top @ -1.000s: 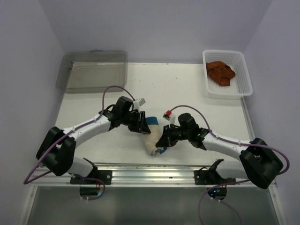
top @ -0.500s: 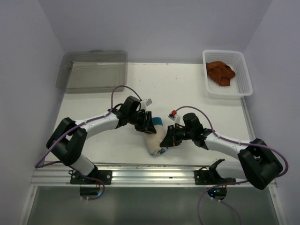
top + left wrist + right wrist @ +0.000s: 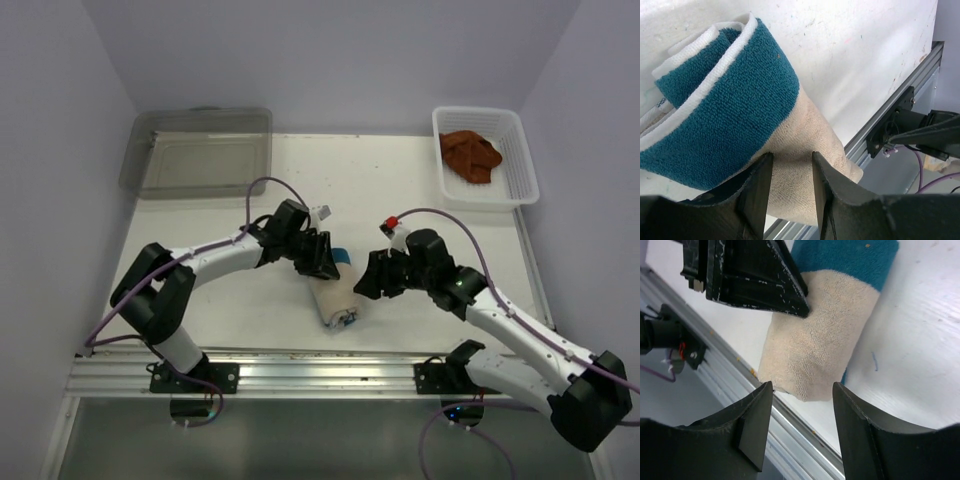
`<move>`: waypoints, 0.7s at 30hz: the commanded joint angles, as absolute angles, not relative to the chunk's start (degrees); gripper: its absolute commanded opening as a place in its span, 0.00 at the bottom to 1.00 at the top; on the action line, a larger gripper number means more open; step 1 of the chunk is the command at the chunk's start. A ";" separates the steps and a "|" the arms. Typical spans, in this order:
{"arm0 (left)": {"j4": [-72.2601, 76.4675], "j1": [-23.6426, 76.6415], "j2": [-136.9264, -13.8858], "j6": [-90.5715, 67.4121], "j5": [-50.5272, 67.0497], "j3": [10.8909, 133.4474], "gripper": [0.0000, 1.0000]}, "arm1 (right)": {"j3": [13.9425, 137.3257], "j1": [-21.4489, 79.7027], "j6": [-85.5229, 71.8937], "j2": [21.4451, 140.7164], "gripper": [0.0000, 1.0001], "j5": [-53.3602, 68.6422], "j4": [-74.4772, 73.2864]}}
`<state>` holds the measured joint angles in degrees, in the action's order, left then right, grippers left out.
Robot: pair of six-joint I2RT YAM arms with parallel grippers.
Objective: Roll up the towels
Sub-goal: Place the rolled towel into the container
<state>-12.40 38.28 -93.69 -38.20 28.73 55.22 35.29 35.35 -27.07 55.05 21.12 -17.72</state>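
The cream towel (image 3: 333,296) with its blue edge lies rolled near the table's front edge. In the left wrist view this towel (image 3: 735,110) shows its blue end and coiled layers. My left gripper (image 3: 322,258) sits on the roll's far end, and its jaws (image 3: 790,159) are part open around a bulge of cream cloth. My right gripper (image 3: 372,281) hangs just right of the roll, apart from it. It (image 3: 802,386) is open, with the towel (image 3: 822,335) beyond its tips. The rust-brown towel (image 3: 470,155) lies crumpled in the white basket (image 3: 520,165).
A clear plastic bin (image 3: 197,150) stands at the back left. The white basket is at the back right. An aluminium rail (image 3: 320,365) runs along the table's front edge, just below the roll. Cables loop above both arms.
My right gripper has opened, let go of the cream towel and drawn back to the right. The left gripper has shifted slightly right, still on the roll.
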 commanded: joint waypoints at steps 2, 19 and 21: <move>-14.32 38.93 -95.80 -38.85 25.23 59.14 0.42 | 42.00 39.45 -26.45 54.05 0.54 4.00 -29.35; -20.38 39.20 -91.95 -38.76 23.38 66.79 0.42 | 38.41 52.03 -33.66 67.67 0.35 -6.51 -19.52; -22.49 39.20 -89.84 -38.76 21.63 67.85 0.43 | 38.49 52.12 -33.66 68.11 0.35 -6.33 -18.90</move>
